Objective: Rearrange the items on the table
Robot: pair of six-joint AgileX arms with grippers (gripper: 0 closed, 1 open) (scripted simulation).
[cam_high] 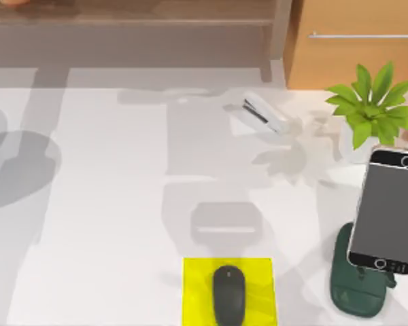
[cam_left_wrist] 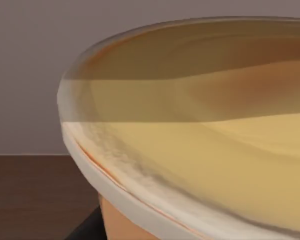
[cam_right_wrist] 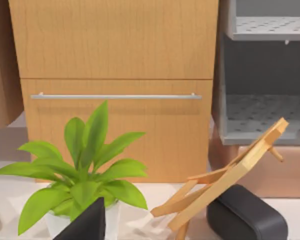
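The phone (cam_high: 387, 214) appeared large and raised over the table's (cam_high: 122, 224) right side, above a dark green object (cam_high: 357, 292) (identity unclear). The mouse (cam_high: 229, 293) lay on a yellow pad (cam_high: 258, 285) at the near edge. A white stapler (cam_high: 265, 114) and a potted plant (cam_high: 370, 109) stood toward the far right, before a wooden cabinet (cam_high: 360, 47). The left wrist view showed the cup's (cam_left_wrist: 200, 150) foamy rim close up. The state of either gripper's fingers cannot be told.
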